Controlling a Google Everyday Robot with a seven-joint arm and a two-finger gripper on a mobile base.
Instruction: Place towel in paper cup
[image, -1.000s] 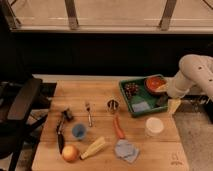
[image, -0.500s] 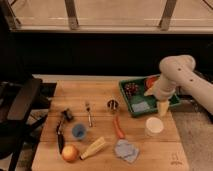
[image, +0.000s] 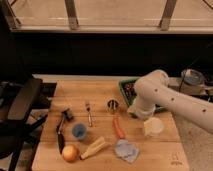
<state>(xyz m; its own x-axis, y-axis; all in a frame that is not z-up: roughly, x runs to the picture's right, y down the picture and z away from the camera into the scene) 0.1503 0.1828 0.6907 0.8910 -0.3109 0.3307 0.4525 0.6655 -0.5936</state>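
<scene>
The gripper (image: 140, 113) hangs just above and to the picture's left of the paper cup (image: 153, 126), at the end of a thick white arm (image: 165, 95) that reaches in from the right edge. Its fingers are spread apart and hold nothing. The paper cup, white and wide, stands upright on a wooden table (image: 100, 95). The towel (image: 126, 150), a crumpled grey-blue cloth, lies on the table in front of the cup and a little to its left, apart from it and close to the table's front edge. An orange carrot (image: 118, 128) lies between the towel and the gripper, left of the cup. A small metal cup (image: 113, 105) stands behind the carrot. Further left of the paper cup are a fork (image: 89, 113), a small blue cup (image: 79, 131), a pale yellow banana-like piece (image: 95, 148) and a round orange fruit (image: 70, 153). Behind the paper cup, partly hidden by the arm, sits a green tray (image: 125, 89).
</scene>
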